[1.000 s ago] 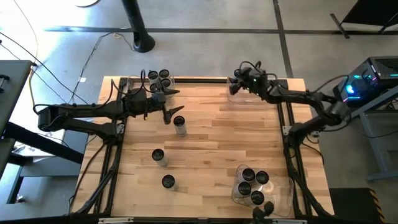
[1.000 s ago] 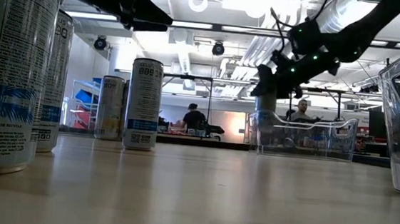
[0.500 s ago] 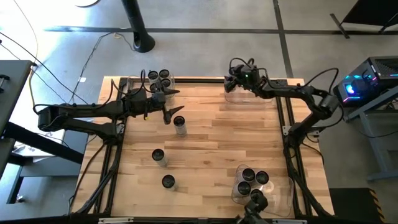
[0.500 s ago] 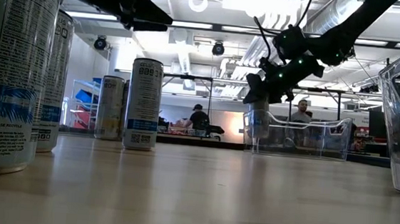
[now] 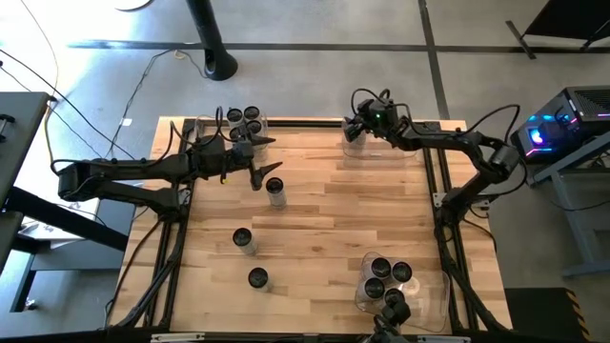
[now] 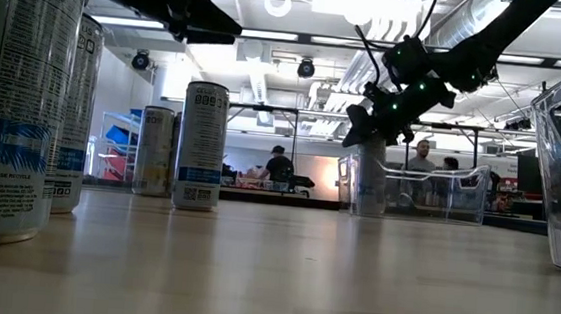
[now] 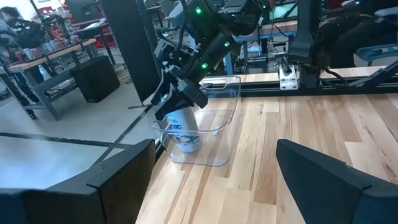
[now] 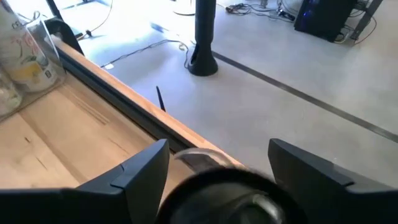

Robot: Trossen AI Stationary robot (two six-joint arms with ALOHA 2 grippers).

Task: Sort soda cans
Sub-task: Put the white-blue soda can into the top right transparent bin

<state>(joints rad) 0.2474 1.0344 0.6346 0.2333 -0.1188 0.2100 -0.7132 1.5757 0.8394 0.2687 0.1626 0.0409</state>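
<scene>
My left gripper [image 5: 262, 158] hangs wide open beside a loose soda can [image 5: 275, 191], ready to take it. Three cans stand loose; four fill the far-left bin [image 5: 244, 121]. My right gripper [image 5: 354, 129], jaws spread around a can's top, places it in the far bin [image 7: 211, 134].
</scene>
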